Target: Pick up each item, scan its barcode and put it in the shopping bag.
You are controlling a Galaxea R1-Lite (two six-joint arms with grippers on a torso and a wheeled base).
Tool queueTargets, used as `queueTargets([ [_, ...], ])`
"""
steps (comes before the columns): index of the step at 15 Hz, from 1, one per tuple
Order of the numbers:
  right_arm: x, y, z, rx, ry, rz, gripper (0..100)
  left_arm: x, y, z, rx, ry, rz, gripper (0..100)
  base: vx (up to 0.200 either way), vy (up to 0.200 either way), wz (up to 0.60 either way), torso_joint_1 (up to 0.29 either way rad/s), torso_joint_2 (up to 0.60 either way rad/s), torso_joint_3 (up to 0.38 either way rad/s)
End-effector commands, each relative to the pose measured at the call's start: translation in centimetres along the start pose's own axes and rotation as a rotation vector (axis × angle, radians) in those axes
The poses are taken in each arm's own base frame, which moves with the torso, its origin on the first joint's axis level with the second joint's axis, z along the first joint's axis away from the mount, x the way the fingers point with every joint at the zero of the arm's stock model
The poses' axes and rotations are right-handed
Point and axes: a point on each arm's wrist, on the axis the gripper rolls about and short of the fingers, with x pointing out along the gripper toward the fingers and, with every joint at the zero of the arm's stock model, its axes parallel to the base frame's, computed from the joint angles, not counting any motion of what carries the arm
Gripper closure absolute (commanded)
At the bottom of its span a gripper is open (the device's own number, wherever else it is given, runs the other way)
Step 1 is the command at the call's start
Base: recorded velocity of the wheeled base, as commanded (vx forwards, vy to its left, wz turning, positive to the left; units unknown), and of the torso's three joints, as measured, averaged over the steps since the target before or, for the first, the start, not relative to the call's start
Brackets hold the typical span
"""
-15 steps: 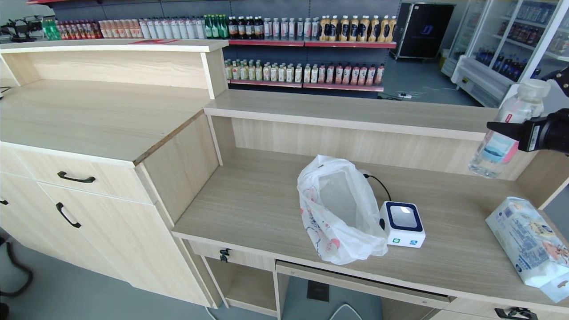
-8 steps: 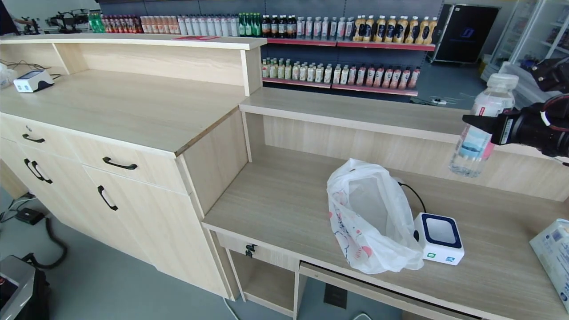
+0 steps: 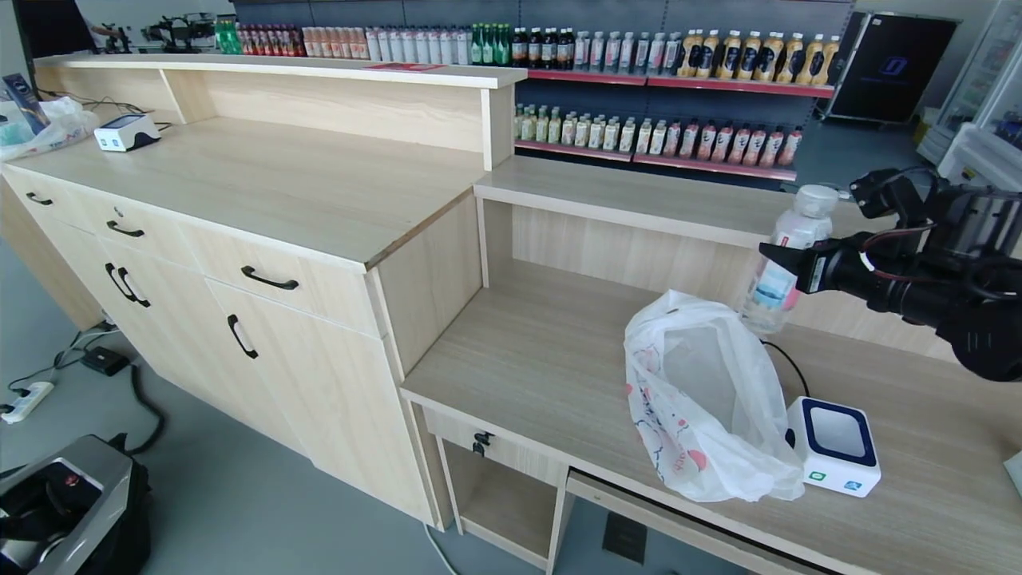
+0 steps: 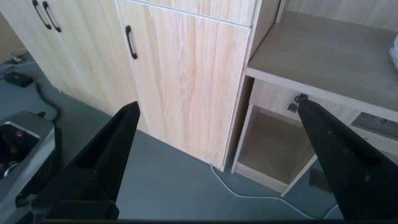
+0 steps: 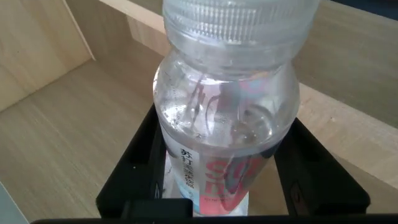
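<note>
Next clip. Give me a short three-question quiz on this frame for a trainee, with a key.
1. True or false: the right pincer is shut on the water bottle.
2. Where is the scanner? A: on the counter beside the shopping bag; B: inside the bag; C: in the right pincer.
3. Fill in: the left pincer is ____, holding nothing.
Key: 1 true; 2 A; 3 open.

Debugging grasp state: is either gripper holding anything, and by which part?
The right gripper holds the water bottle by its labelled mid-body, cap up. The left gripper is open and empty.
</note>
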Motion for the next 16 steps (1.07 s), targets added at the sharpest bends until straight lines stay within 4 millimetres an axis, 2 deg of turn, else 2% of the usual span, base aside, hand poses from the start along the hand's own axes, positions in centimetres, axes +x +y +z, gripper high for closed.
queueTargets([
  [1,2.2,0.0,-4.4,0.026,0.087,0.022,100,0.0,0.0,0.0,0.0,0.0,0.001,0,0.0,0.0,0.0,0.0,0.0,0.0],
  [3,3.4,-0.1,-6.6,0.03,0.129,0.034,100,0.0,0.0,0.0,0.0,0.0,0.001,0,0.0,0.0,0.0,0.0,0.0,0.0],
  [9,4.6,0.4,-8.3,0.004,0.087,0.065,100,0.0,0.0,0.0,0.0,0.0,0.001,0,0.0,0.0,0.0,0.0,0.0,0.0],
  [14,6.4,0.6,-11.4,-0.005,0.071,0.07,100,0.0,0.0,0.0,0.0,0.0,0.001,0,0.0,0.0,0.0,0.0,0.0,0.0],
  [16,7.1,0.4,-11.8,-0.016,0.035,0.065,100,0.0,0.0,0.0,0.0,0.0,0.001,0,0.0,0.0,0.0,0.0,0.0,0.0],
])
